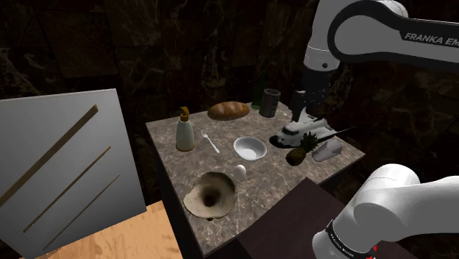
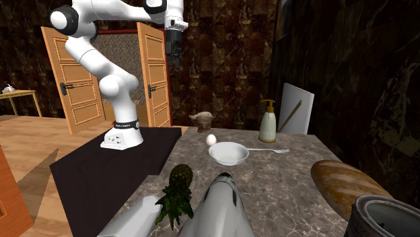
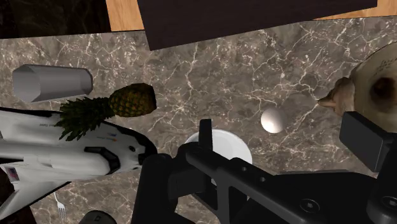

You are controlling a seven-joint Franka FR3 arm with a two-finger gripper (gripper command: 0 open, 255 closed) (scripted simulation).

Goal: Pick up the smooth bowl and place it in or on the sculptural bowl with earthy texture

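Note:
The smooth white bowl (image 1: 250, 148) (image 2: 228, 154) sits upright near the middle of the marble table (image 1: 272, 180). The sculptural earthy bowl (image 1: 210, 196) (image 2: 203, 120), tan with a dark hollow, stands at the table's corner toward the shoulder view's lower left. A white egg (image 1: 240, 171) (image 3: 273, 119) lies between them. My gripper (image 1: 298, 114) (image 2: 171, 52) hangs open high above the table, off to one side of the toy shuttle and well clear of everything. In the wrist view its fingers (image 3: 205, 133) stand far apart; the white bowl (image 3: 232, 146) lies below, partly hidden by the hand, and the earthy bowl (image 3: 375, 83) is off beyond the egg.
A toy space shuttle (image 1: 301, 131), a pineapple (image 1: 300, 151) and a grey block (image 1: 327, 151) crowd the side nearest the stand. Bread (image 1: 228, 110), a dark can (image 1: 270, 102), a soap dispenser (image 1: 184, 130) and a fork (image 1: 210, 141) line the far side. A white panel (image 1: 66, 169) leans beside the table.

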